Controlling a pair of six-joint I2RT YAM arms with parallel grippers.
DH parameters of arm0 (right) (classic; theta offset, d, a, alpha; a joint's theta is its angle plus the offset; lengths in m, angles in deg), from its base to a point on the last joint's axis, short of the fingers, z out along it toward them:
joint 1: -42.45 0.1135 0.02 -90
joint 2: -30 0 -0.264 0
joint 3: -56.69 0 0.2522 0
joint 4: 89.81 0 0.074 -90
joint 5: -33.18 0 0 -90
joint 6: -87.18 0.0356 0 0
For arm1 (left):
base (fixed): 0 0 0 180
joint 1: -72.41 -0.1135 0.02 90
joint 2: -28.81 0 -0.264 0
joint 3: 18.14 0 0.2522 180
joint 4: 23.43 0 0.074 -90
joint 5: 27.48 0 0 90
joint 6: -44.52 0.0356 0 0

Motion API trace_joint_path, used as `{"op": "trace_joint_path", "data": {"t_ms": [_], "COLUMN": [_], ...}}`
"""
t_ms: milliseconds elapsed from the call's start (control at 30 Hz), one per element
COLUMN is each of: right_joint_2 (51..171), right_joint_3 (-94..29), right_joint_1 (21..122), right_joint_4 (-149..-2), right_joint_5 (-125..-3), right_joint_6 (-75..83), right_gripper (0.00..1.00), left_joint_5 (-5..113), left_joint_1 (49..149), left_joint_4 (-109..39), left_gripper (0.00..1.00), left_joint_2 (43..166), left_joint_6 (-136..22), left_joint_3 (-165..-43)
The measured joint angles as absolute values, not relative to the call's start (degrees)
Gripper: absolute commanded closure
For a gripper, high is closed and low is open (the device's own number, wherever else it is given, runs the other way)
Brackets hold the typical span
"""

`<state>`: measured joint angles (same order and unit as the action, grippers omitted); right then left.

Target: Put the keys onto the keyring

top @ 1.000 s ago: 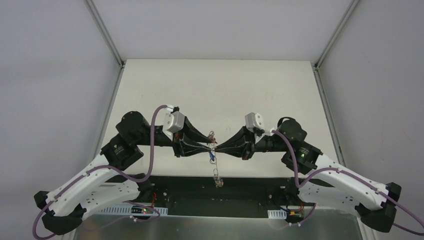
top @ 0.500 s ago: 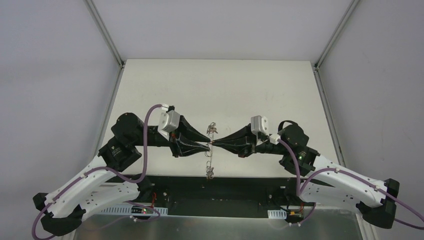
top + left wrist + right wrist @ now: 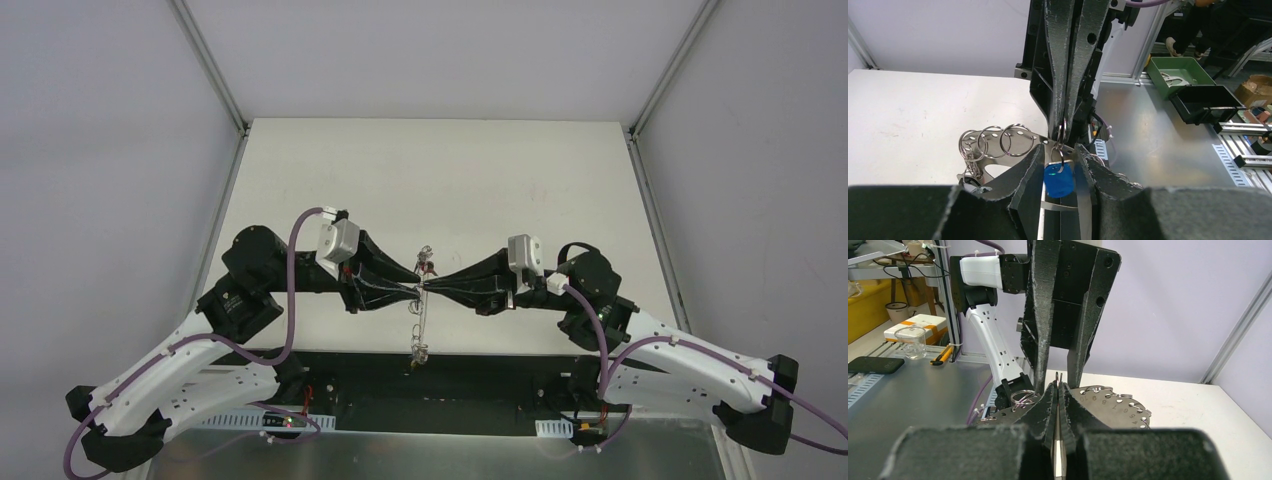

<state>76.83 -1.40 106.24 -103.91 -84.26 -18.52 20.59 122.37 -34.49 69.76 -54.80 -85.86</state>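
Note:
A blue-headed key [image 3: 1058, 181] hangs from a small ring, its head between the pads of my left gripper [image 3: 1058, 150], which is closing on it. My right gripper [image 3: 1058, 385] is shut, pinching that thin ring edge-on at its tips. In the top view both grippers, left [image 3: 414, 291] and right [image 3: 432, 290], meet tip to tip above the table's near part. The keyring [image 3: 993, 142] is a curved silvery strip with numbered holes [image 3: 1113, 401] and several small rings. It dangles on both sides of the tips [image 3: 417, 338]. Another key, dark-headed, shows on it.
The white table [image 3: 450, 180] stretches behind the grippers, walled by grey panels and metal posts. A dark gap [image 3: 430, 390] runs along the near edge by the arm bases. Off the table stand a green bin [image 3: 1180, 70] and a black bin [image 3: 1208, 102].
The joined grippers rose slightly with the keyring. The blue key, earlier seen hanging just below the tips in the top view, is hidden there now.

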Motion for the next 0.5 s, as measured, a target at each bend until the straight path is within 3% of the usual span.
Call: {"op": "trace_joint_path", "data": {"t_ms": [400,500], "right_joint_2": [76.98,77.01], "right_joint_3": [-1.40,-1.40], "right_joint_1": [106.83,106.86], "right_joint_4": [-104.08,-104.11], "right_joint_5": [-84.26,-84.24], "right_joint_6": [-18.59,-18.65], "right_gripper": [1.00,1.00], "left_joint_5": [21.03,20.74], "left_joint_1": [122.37,122.37], "left_joint_4": [-34.49,-34.49], "left_gripper": [0.90,1.00], "left_joint_2": [70.00,70.31], "left_joint_6": [-54.49,-54.49], "left_joint_3": [-85.86,-85.86]}}
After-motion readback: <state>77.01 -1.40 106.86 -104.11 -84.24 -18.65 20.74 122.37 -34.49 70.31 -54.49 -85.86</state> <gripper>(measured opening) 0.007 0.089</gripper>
